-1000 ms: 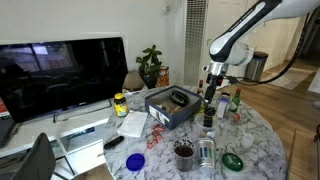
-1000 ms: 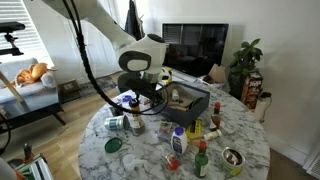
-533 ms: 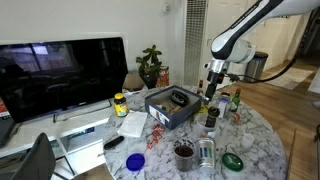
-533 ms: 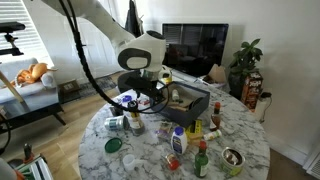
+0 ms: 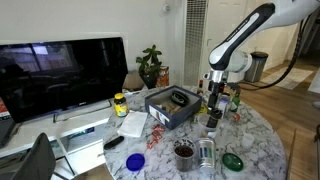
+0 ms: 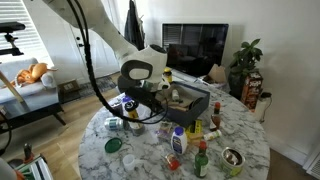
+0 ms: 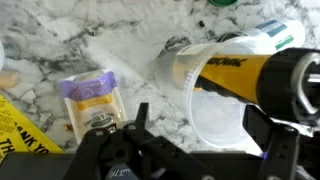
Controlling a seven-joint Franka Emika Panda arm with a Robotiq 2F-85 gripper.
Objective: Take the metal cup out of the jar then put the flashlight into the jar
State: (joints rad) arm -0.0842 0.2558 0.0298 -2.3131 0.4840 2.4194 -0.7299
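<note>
Jaws spread wide, with nothing between them, hang straight over the mouth of the jar (image 7: 180, 80) in the wrist view, their fingers (image 7: 262, 128) standing to either side of its rim and clear of the glass. The flashlight (image 7: 240, 75), yellow in the barrel with black lettering and black at the head, lies slanted across that mouth. Its barrel reaches down inside the clear wall while the head sticks up over the rim, probably because it is too long to lie flat inside. I judge it to rest on the jar alone, since neither finger touches it. In an exterior view the arm comes down steeply onto the jar (image 5: 212, 123), which stands upright on the marble table (image 5: 262, 140) near a dark open box (image 5: 168, 105); the flashlight can be made out there too. The metal cup (image 5: 206, 152) lies on its side outside the jar and apart from it, just beside a brown cup (image 5: 184, 153), so the first half of the task looks done and the second all but done. A small purple-topped packet (image 7: 92, 100) lies flat near the jar, out of the fingers' way. A straight lift looks the safest way out, as a sideways drift could catch the protruding head and tip the jar.
</note>
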